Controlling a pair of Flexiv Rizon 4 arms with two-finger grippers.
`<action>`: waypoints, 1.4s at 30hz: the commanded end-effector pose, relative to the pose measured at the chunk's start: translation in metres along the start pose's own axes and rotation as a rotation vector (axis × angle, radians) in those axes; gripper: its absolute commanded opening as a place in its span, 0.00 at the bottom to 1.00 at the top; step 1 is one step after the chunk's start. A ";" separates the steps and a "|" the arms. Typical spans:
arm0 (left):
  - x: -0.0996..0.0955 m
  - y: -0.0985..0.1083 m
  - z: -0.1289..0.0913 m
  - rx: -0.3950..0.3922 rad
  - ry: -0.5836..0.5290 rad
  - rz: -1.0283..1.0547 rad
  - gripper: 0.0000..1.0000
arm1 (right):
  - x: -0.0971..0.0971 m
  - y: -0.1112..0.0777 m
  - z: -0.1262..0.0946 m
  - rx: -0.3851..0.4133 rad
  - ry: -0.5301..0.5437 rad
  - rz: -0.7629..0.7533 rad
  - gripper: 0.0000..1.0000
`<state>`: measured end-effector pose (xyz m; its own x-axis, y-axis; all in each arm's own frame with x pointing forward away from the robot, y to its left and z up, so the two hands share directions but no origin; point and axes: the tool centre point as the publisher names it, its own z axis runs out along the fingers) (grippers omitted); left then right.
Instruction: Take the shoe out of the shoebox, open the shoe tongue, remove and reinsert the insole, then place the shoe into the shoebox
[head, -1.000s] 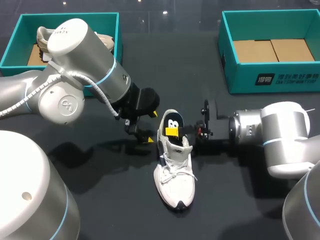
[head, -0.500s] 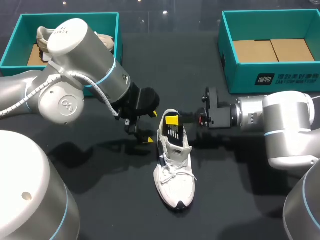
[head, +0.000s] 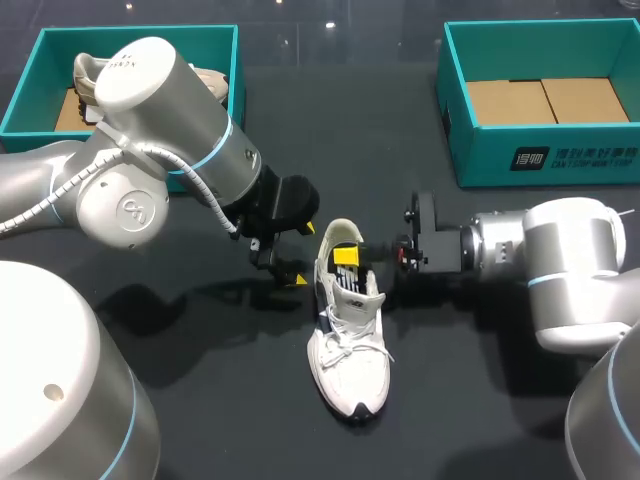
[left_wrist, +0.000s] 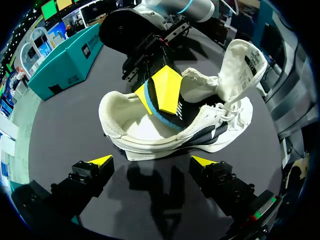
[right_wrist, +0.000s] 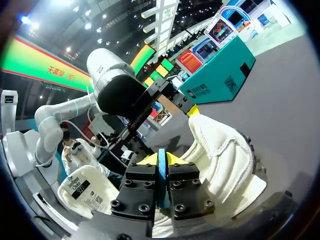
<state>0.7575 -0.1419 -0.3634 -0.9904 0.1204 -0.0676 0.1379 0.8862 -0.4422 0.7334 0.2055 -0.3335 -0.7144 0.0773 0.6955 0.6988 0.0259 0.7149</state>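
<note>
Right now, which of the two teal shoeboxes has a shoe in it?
The left shoebox: a beige shoe lies inside it. The right shoebox shows only its brown cardboard floor.

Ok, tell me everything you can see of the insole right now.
The insole is a thin sheet, dark on its face with a blue edge. It stands tilted in the opening of the white shoe, lower end inside, upper end sticking out. The right claw is shut on that upper end. The left claw, open, does not touch it.
</note>
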 end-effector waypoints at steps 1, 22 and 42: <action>0.000 0.000 0.001 -0.001 -0.001 0.000 1.00 | 0.006 -0.009 0.004 -0.012 -0.021 -0.005 0.00; 0.000 0.000 0.001 -0.001 -0.001 0.000 1.00 | 0.010 0.032 -0.002 0.021 -0.056 -0.135 0.24; 0.000 0.000 0.001 -0.001 -0.001 0.000 1.00 | 0.003 0.000 0.003 0.010 -0.064 -0.029 0.00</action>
<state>0.7575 -0.1419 -0.3634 -0.9904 0.1204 -0.0676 0.1379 0.8862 -0.4422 0.7349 0.2081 -0.3313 -0.7294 0.1313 0.6713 0.6805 0.0392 0.7317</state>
